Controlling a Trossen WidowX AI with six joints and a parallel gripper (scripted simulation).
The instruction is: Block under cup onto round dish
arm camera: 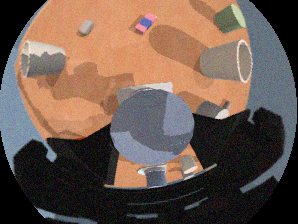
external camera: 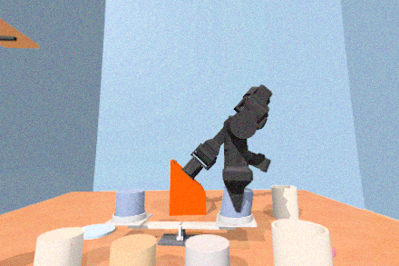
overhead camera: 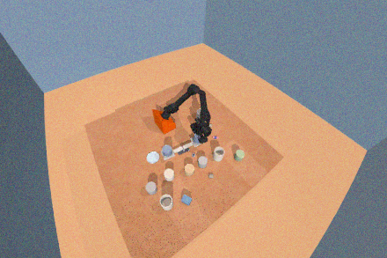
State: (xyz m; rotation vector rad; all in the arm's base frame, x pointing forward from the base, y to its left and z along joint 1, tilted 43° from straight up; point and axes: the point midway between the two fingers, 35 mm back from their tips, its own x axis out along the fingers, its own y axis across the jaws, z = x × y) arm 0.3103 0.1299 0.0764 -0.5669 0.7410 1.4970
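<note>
Nearest us in the exterior view stand four pale cylinders, among them a tall off-white open cup; behind them lies a white balance beam on a small grey pivot, roughly level; a flat pale-blue round dish rests at its left; a lavender-blue upturned cup stands on the left pad; our black parallel-jaw gripper clasps the matching right-hand cup, sitting on its pad; the block is hidden; behind stands the orange wedge base.
</note>
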